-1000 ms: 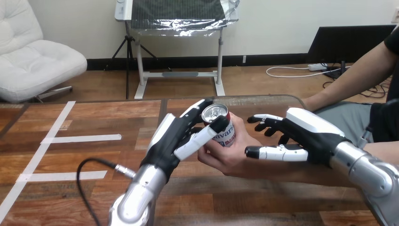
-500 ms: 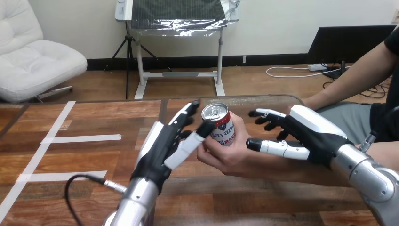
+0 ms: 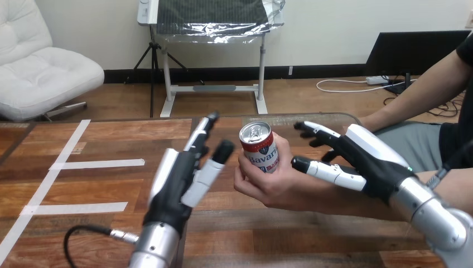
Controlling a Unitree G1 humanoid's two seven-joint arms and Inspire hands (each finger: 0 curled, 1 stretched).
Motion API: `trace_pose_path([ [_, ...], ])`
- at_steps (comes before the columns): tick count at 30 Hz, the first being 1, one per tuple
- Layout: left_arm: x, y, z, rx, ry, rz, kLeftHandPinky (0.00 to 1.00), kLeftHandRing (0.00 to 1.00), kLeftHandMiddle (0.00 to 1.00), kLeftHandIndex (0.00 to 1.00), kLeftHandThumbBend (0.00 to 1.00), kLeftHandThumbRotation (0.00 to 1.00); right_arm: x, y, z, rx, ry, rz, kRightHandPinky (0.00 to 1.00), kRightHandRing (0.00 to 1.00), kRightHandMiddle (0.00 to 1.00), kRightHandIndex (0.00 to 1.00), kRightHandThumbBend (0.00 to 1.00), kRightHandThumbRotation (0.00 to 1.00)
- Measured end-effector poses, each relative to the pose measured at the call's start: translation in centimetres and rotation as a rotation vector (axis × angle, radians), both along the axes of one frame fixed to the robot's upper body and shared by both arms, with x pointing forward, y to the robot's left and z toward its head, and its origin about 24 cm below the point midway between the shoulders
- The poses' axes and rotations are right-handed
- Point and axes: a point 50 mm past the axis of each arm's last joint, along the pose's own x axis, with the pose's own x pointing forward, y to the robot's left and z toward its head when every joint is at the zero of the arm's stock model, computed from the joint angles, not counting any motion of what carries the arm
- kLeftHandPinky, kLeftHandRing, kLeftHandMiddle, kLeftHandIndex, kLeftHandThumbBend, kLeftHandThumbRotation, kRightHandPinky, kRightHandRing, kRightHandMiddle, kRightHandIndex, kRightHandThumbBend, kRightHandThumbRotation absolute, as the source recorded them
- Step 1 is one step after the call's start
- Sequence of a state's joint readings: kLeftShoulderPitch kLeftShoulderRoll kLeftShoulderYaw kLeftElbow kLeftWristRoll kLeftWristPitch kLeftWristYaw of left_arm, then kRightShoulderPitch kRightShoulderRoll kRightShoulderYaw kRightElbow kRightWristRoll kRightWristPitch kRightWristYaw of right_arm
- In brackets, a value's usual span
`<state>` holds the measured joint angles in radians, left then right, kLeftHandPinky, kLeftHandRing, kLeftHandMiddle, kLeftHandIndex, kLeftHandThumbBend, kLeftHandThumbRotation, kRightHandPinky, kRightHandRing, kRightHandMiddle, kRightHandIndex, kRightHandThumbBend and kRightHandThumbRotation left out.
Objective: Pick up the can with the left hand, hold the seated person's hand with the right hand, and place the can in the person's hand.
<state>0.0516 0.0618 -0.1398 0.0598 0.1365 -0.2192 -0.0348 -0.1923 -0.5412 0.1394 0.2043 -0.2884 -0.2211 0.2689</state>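
A red, white and blue can (image 3: 260,148) stands upright in the person's hand (image 3: 268,181), whose fingers wrap round it above the table's middle. My left hand (image 3: 184,176) is open to the left of the can, fingers straight, a small gap away from it. My right hand (image 3: 357,159) hovers over the person's wrist and forearm at the right, its fingers spread and straight, its thumb (image 3: 321,169) held above the person's wrist. It is not curled round the wrist.
The wooden table (image 3: 100,184) carries white tape lines (image 3: 72,164) at the left. A black cable (image 3: 92,231) loops near my left forearm at the bottom. The person's other forearm (image 3: 413,97) rests at the far right edge.
My left hand has let go of the can and drawn back to the left and towards me. The can stays in the person's hand. My right hand has shifted slightly.
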Motion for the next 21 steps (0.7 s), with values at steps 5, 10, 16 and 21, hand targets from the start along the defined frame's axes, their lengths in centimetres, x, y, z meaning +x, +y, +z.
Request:
trace_pose_path([
  [5, -0.7, 0.2, 0.3, -0.036, -0.032, 0.032, 0.94, 0.96, 0.94, 0.93, 0.86, 1.00, -0.7, 0.6, -0.2, 0.103, -0.026, -0.002, 0.79, 0.93, 0.97, 0.98, 0.85, 1.00],
  [10, -1.5, 0.4, 0.6, -0.073, -0.078, 0.049, 0.91, 0.93, 0.91, 0.90, 0.83, 1.00, -1.6, 1.2, -0.2, 0.224, -0.056, 0.004, 0.84, 0.95, 0.98, 0.98, 0.89, 1.00],
  [16, -2.4, 0.7, 1.2, -0.092, -0.134, 0.063, 0.90, 0.91, 0.88, 0.88, 0.83, 1.00, -2.7, 2.0, 0.1, 0.359, -0.130, 0.019, 0.87, 0.95, 0.97, 0.96, 0.87, 1.00],
  [21, -3.2, 1.0, 1.7, -0.097, -0.178, 0.072, 0.91, 0.91, 0.88, 0.88, 0.81, 0.99, -3.6, 2.6, 0.8, 0.468, -0.204, 0.040, 0.90, 0.96, 0.97, 0.96, 0.85, 1.00],
])
